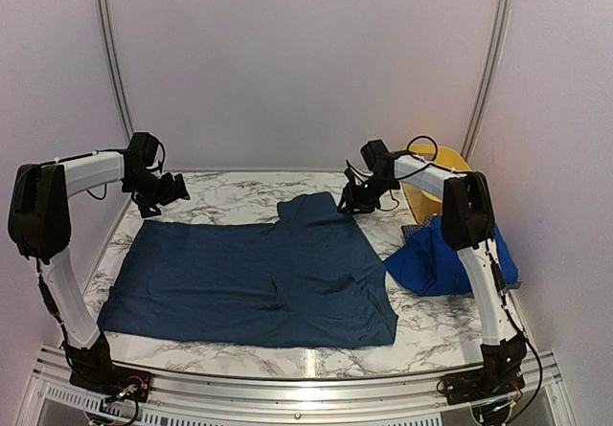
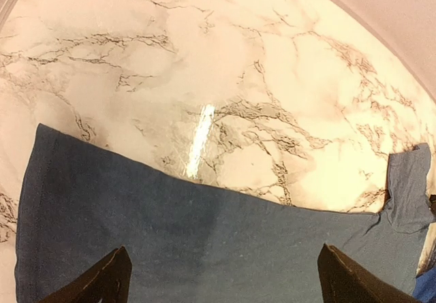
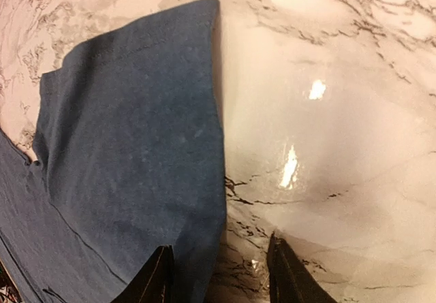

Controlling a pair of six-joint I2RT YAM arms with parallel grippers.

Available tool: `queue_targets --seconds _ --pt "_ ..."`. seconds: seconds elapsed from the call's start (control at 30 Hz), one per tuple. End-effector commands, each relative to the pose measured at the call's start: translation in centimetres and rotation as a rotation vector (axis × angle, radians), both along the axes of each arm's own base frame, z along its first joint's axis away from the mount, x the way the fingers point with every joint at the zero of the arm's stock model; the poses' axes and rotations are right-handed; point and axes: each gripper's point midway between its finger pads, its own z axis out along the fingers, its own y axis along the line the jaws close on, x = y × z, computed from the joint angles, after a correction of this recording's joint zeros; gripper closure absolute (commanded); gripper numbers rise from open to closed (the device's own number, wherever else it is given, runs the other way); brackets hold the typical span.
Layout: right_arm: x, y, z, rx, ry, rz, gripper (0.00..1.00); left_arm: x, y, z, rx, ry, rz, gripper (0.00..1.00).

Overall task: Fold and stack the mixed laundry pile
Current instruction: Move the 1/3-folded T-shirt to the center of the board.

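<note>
A large dark denim-blue garment (image 1: 259, 278) lies spread flat on the marble table. Its far sleeve (image 3: 136, 126) points toward the back. My left gripper (image 1: 177, 189) hovers over the garment's far left edge (image 2: 204, 235), with its fingers (image 2: 112, 276) wide open and nothing between them. My right gripper (image 1: 347, 201) is at the sleeve's right edge. Seen from the right wrist, this gripper (image 3: 219, 265) is open, one finger (image 3: 158, 276) over cloth and the other over bare marble. A bright royal-blue garment (image 1: 436, 258) lies bunched at the right, with a bit of checked cloth (image 1: 414, 227) behind it.
A yellow tub (image 1: 421, 194) stands at the back right behind the right arm. Bare marble (image 2: 225, 58) runs along the back of the table up to the white curved wall (image 1: 306, 62). A metal rail (image 1: 306, 369) borders the near edge.
</note>
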Motion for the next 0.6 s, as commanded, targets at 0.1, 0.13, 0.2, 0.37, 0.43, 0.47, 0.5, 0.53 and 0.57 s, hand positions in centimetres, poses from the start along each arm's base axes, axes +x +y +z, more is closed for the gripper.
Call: queue_targets --seconds 0.1,0.13,0.2,0.37,0.43,0.47,0.5,0.53,0.57 --pt "0.8 1.8 -0.2 -0.060 -0.079 0.030 0.56 -0.8 0.3 -1.5 0.001 0.044 -0.011 0.01" --pt "0.6 2.0 -0.6 -0.097 -0.088 0.044 0.56 -0.9 0.4 -1.7 0.006 0.047 -0.010 0.01" --pt "0.3 1.7 -1.7 -0.214 -0.111 0.054 0.56 -1.1 0.6 -1.8 0.014 0.050 -0.003 0.01" --pt "-0.5 1.4 -3.2 -0.394 -0.145 0.077 0.59 -1.2 0.8 -1.8 0.007 0.050 0.005 0.01" --pt "-0.5 1.0 -3.7 -0.443 -0.153 0.079 0.61 -1.2 0.8 -1.9 0.006 0.052 0.008 0.01" --pt "-0.5 1.0 -3.8 -0.455 -0.155 0.080 0.62 -1.2 0.7 -2.0 0.002 0.055 0.008 0.01" --pt "-0.5 0.9 -4.4 -0.468 -0.150 0.081 0.62 -1.2 0.7 -2.1 -0.004 0.056 0.007 0.01" --pt "-0.3 0.8 -4.7 -0.475 -0.152 0.078 0.62 -1.2 0.6 -2.2 -0.006 0.058 0.005 0.01" --pt "0.0 0.8 -5.0 -0.480 -0.159 0.073 0.62 -1.2 0.6 -2.4 -0.006 0.061 0.005 0.01"
